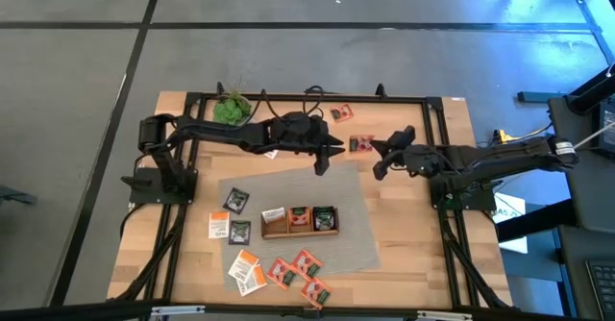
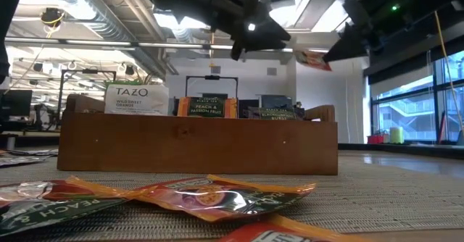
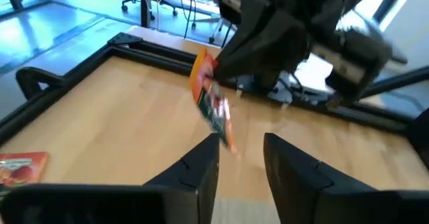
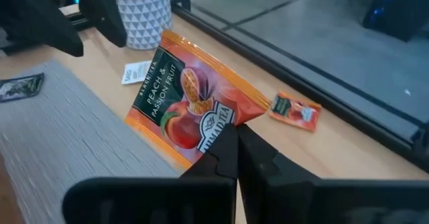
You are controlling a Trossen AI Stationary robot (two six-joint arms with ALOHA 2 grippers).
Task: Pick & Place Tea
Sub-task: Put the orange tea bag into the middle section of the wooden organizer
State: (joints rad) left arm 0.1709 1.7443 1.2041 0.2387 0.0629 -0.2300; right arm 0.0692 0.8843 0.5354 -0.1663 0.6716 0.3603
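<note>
An orange Peach & Passion Fruit tea sachet [image 4: 184, 96] hangs in the air over the far middle of the table, with my right gripper [image 4: 236, 140] shut on it. My left gripper [image 3: 241, 150] faces it from the table's left side, open, its fingertips just short of the sachet's lower end [image 3: 224, 133]. In the high view the sachet [image 1: 360, 144] lies between my left gripper [image 1: 332, 158] and my right gripper [image 1: 378, 156]. The wooden tray [image 1: 300, 221] on the grey mat holds sachets in its three compartments. My right gripper pinches one corner of the sachet [image 4: 231, 119] between its two fingers. The fingers come from the table's right side, slanting a little downward. The sachet [image 2: 312, 59] is lifted clear of the table, tilted, and sticks out beyond the fingertips toward the left arm.
Loose sachets lie on the mat to the left of the tray [image 1: 231, 215] and near the front edge [image 1: 283, 273]. One more sachet [image 1: 341, 113] lies at the far edge. A green plant [image 1: 231, 108] in a white pot [image 4: 142, 13] stands far left, a white tag [image 4: 137, 71] beside it.
</note>
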